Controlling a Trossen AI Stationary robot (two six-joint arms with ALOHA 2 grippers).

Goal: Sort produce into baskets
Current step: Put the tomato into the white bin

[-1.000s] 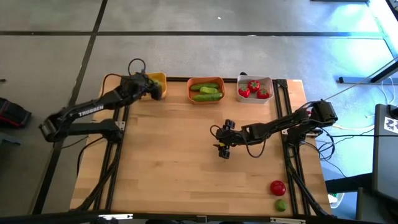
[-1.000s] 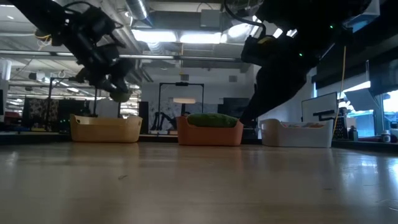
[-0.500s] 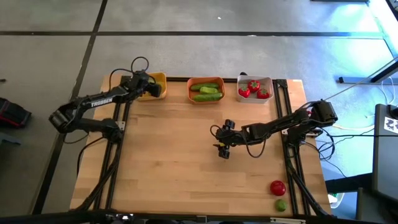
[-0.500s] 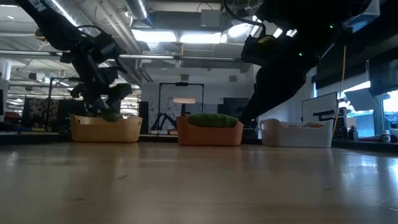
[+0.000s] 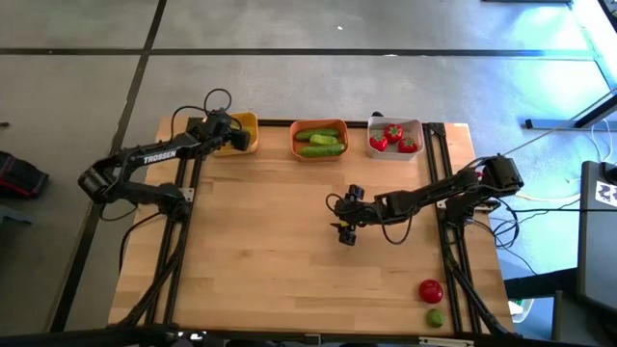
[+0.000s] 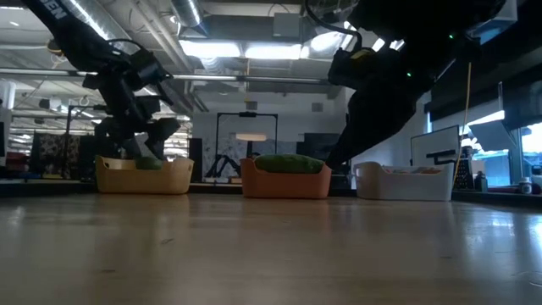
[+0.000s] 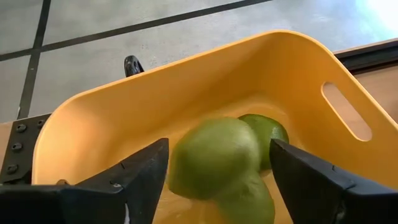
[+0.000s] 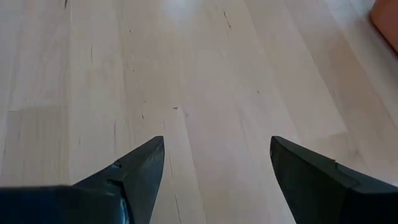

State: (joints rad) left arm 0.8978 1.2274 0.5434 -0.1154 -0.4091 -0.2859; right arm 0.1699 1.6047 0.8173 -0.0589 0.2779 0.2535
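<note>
Upper left: left gripper (image 7: 214, 171) spread wide over yellow basket (image 7: 298, 68), limes (image 7: 217, 155) between fingers. Centre: right gripper (image 5: 345, 229) open above bare table (image 5: 251, 241); tomato (image 5: 431, 290) lower right.

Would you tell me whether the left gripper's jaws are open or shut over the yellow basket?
Open. In the left wrist view the left gripper has visible gaps beside the lime, above limes already inside the yellow basket.

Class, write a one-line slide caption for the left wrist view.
Left gripper fingers spread above the yellow basket, limes just beneath them.
</note>
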